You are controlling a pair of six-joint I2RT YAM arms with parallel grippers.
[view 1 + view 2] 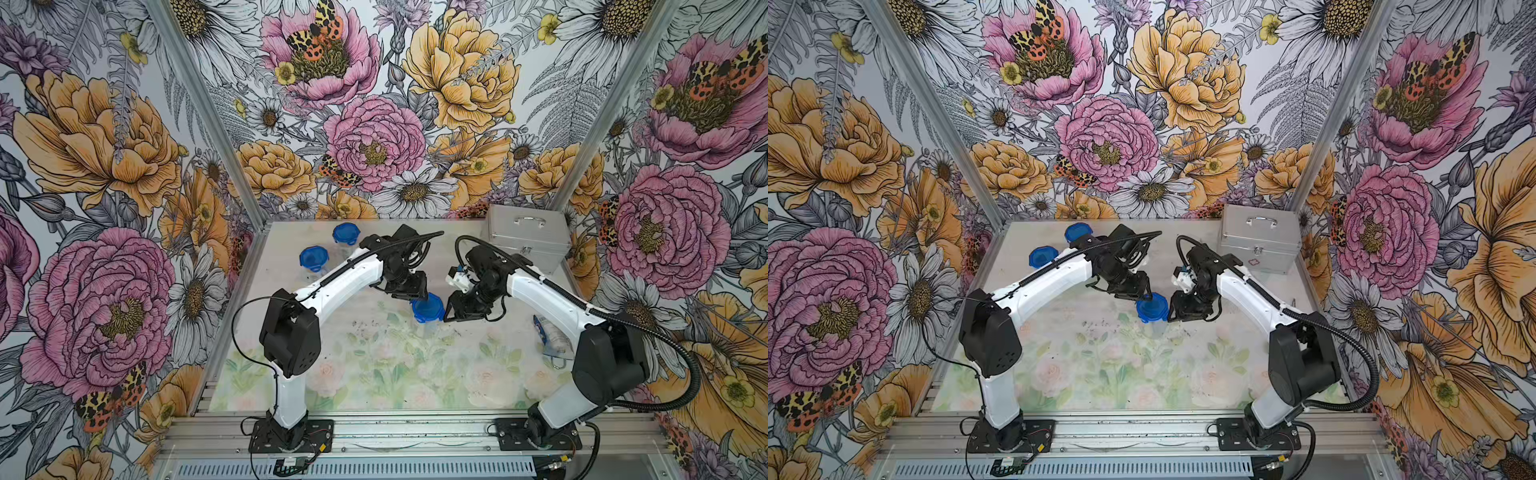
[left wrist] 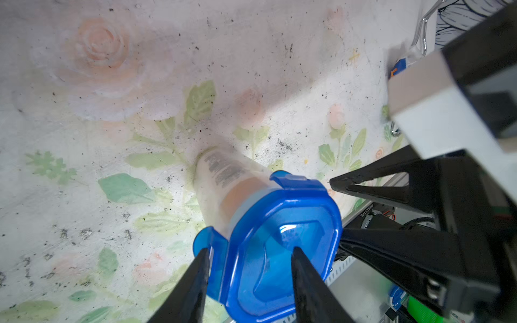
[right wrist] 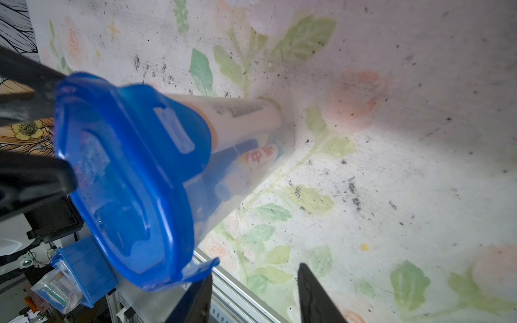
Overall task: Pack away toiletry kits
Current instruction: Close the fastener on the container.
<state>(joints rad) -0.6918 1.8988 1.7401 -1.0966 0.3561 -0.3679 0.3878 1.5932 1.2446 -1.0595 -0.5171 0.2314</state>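
Cup (image 2: 221, 179) (lidded, far from edges) hemmed between left tool (image 2: 250, 249) and right tool (image 3: 254, 270).

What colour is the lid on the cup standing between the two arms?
The lid is translucent blue. It shows best in the left wrist view.

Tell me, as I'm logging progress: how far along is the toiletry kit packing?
Done: two back cups stand lidded, and the middle cup is filled, its lid seated. In hand: both tools are at that lid, the left tool open astride a flared tab, the right tool open beside another. Left: apparently pressing those tabs down; the silver case stands shut.
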